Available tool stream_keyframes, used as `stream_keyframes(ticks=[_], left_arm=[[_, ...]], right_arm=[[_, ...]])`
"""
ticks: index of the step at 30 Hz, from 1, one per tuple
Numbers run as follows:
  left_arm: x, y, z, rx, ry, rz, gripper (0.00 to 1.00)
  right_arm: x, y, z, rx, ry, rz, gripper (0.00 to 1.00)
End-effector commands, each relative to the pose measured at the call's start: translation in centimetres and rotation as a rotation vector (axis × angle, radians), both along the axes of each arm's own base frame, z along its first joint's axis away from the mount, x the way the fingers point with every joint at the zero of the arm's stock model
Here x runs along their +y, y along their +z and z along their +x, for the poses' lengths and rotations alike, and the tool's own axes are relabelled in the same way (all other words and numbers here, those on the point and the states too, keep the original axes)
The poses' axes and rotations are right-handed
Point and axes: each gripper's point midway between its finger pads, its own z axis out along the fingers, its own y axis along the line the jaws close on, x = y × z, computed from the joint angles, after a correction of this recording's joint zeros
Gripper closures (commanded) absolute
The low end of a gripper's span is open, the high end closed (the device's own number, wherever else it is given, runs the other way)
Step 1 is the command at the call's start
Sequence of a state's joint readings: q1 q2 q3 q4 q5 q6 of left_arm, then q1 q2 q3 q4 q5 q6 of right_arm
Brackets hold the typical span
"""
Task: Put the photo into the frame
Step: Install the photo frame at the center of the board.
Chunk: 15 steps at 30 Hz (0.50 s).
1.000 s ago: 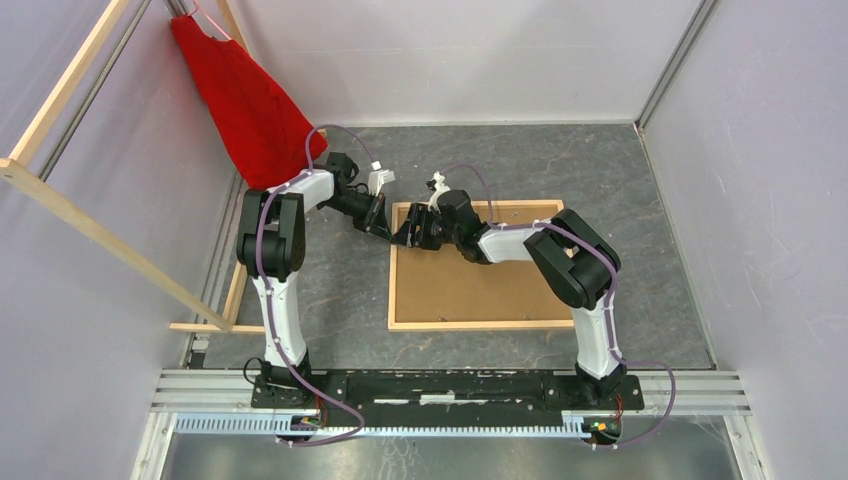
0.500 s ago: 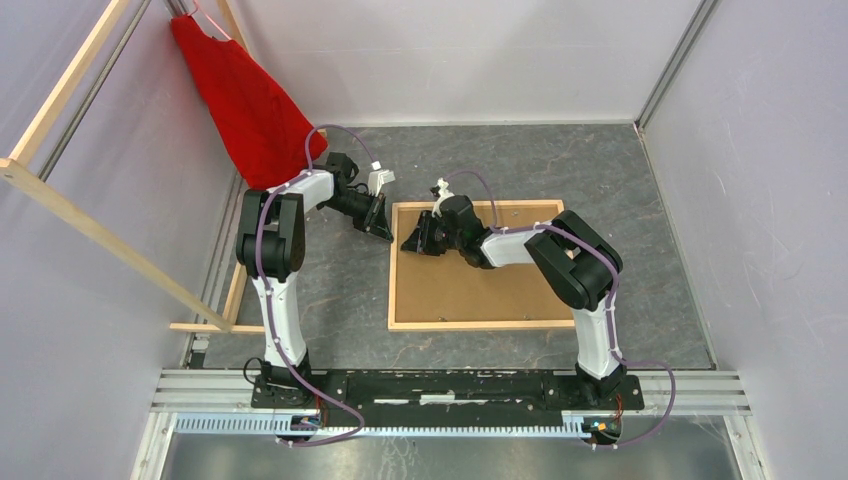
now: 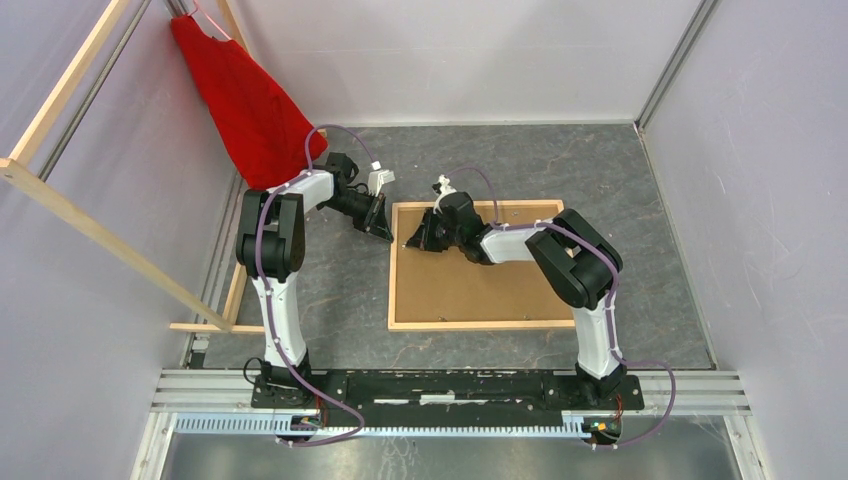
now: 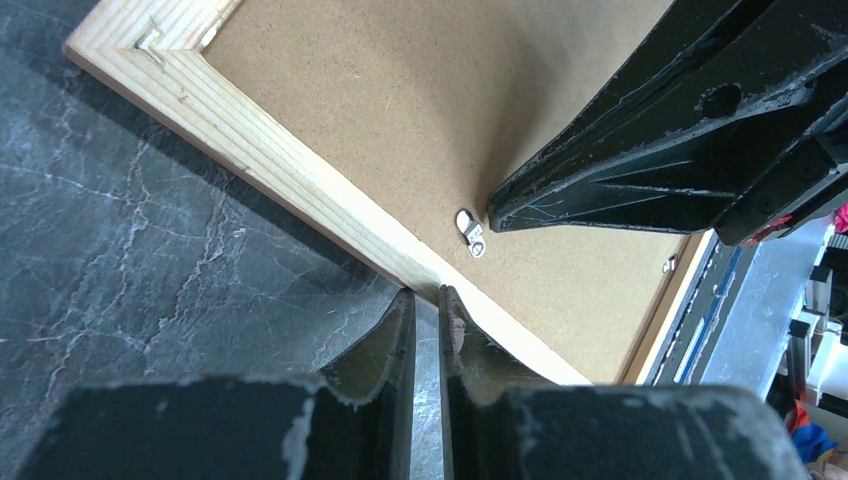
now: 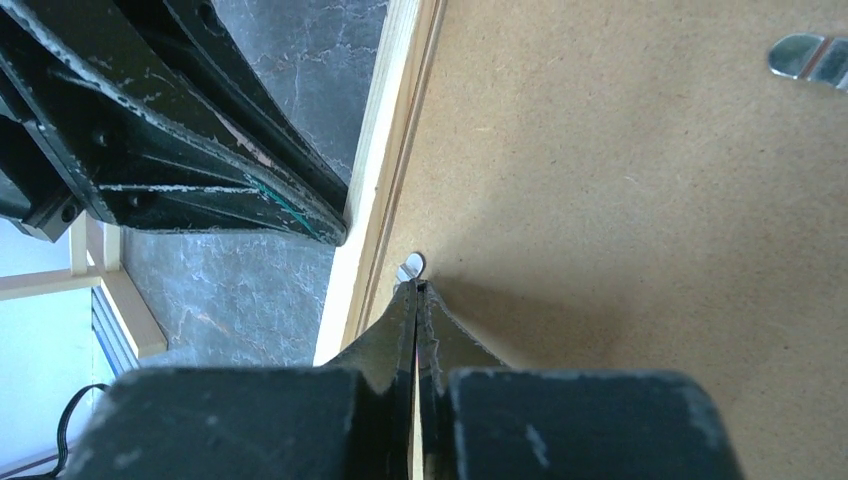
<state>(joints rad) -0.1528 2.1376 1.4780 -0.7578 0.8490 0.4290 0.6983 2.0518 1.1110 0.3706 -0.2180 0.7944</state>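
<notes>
Right gripper (image 5: pixel 416 290) now closed, stretched low over frame (image 3: pixel 393 280), tips near rim

I'm looking at two arms bolted onto the black base plate (image 3: pixel 440 388). The left arm (image 3: pixel 272 290), mounted at the plate's left end, is wearing white link shells between bulky black joint housings, and the right arm (image 3: pixel 597 330), at the plate's right end, is matching it. A purple cable (image 3: pixel 262 235) is running along each arm and looping out below the plate's front corners. Farthest from the plate, the left gripper (image 4: pixel 425 296) and right gripper (image 5: pixel 417 287) are showing tapering black fingers (image 4: pixel 620 160), scuffed pale along their edges, one with a round hole in its side.
</notes>
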Motion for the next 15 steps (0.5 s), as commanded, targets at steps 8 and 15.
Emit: stream_keyframes(ticks=[8,15], left_arm=[[0.8,-2.6,0.0,-0.031,-0.02,0.098,0.9],[0.6,-2.5,0.2,-0.035,-0.023,0.097,0.9]], right_arm=[[1.2,-0.3,0.6,0.0,0.027,0.02,1.0],[1.7,-0.3,0.3,0.018,0.037,0.046,1.0]])
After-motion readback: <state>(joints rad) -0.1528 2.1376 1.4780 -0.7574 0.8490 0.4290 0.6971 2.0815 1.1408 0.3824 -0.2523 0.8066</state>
